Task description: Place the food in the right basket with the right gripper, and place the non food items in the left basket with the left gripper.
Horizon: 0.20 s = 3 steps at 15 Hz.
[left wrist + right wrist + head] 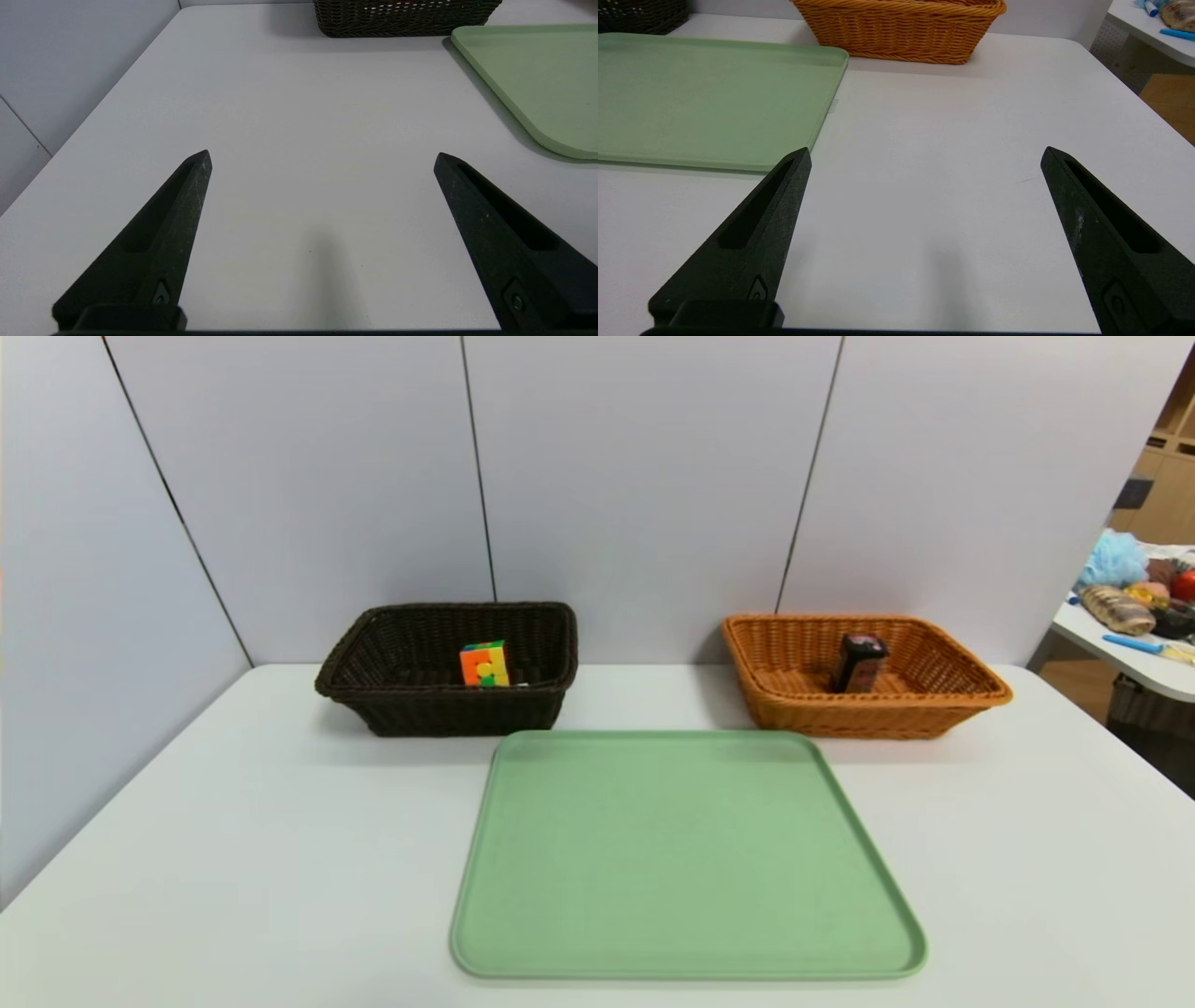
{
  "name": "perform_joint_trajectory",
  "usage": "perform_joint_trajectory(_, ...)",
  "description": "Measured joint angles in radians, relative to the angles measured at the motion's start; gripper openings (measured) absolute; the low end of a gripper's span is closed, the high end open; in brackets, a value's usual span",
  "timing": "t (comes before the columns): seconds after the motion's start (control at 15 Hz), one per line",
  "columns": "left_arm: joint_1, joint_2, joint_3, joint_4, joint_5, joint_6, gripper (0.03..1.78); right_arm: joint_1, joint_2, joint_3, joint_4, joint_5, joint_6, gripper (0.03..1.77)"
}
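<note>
A colourful puzzle cube (pixel 485 665) lies inside the dark brown left basket (pixel 373 658). A dark snack package (pixel 859 663) stands in the orange right basket (pixel 952 686). Between them and nearer to me lies a bare green tray (pixel 681 859). Neither arm shows in the head view. My left gripper (pixel 322 158) hovers open over bare table, left of the tray (pixel 537 79), with the dark basket (pixel 402 21) ahead. My right gripper (pixel 927 156) is open over bare table, right of the tray (pixel 705 98), with the orange basket (pixel 901 28) ahead.
Grey partition walls (pixel 644 476) close the table's back and left side. A second table (pixel 1134 653) with assorted clutter stands beyond the right edge. The white table (pixel 233 859) spreads wide on both sides of the tray.
</note>
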Motion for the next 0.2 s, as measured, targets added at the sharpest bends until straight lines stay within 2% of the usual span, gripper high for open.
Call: perform_joint_trajectory(0.2,0.0,0.0,0.0,0.0,0.0,0.0,1.69,0.0,0.0,0.0,0.0,-0.007,0.028,1.7)
